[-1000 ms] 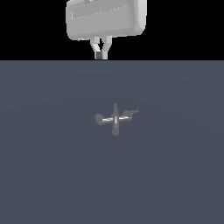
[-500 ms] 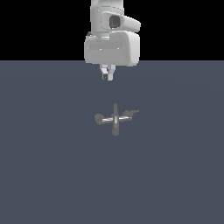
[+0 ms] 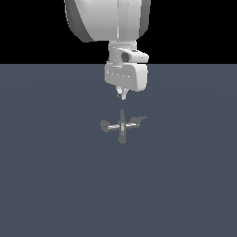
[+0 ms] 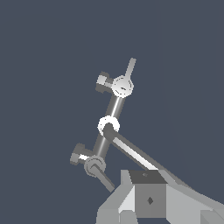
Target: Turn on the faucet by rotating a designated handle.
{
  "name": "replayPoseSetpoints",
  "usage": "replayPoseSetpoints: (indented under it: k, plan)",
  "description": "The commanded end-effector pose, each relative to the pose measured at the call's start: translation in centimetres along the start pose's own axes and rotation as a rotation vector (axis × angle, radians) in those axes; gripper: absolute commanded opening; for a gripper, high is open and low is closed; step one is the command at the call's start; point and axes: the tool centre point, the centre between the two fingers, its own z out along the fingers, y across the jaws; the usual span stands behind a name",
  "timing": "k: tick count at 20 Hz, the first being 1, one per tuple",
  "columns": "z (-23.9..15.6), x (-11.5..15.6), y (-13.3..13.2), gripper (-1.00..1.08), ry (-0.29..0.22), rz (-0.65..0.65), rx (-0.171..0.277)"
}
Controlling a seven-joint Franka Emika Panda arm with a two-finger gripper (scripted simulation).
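The faucet (image 3: 121, 126) sits alone near the middle of the flat grey worktop (image 3: 55, 185), a small cross of a dark upright bar and a pale silver crossbar. The handle (image 3: 138, 121) is the crossbar's end piece on the exterior view's right of the upright bar, ending in a thin pointed tip; the rounded end piece (image 3: 105, 125) sits on the other side of the bar.

The gripper (image 3: 122, 94) hangs above and behind the faucet in the exterior view, well clear of it and touching nothing. Its fingers look drawn close together with nothing between them, though they are too small there to be sure, and the wrist view shows the gripper's fingers and their tips at the bottom edge.

The step in hand looks like the approach to the handle. To do it well, the gripper should shift toward the handle's side of the upright bar rather than come straight down, since a straight descent would likely meet the bar's top. The lever tip is thin, so contact is best made out along the lever, away from its pivot on the crossbar, where a sideways push gives the most turn. Pressing on the crossbar itself or on the rounded end piece would turn nothing. Keeping the fingertips low enough to catch the lever, yet off the worktop, matters too.
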Motion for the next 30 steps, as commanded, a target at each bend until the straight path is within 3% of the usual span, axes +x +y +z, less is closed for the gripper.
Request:
replayPoseSetpoints:
  k: [1,16,30]
  plan:
    - [1.6,1.6,-0.7,-1.00,0.003,0.053,0.000]
    - [9.7,10.3,-2.9,-1.00,0.009,0.327,0.000]
    - [11.5,12.5,-3.1,-1.00,0.009,0.393,0.002]
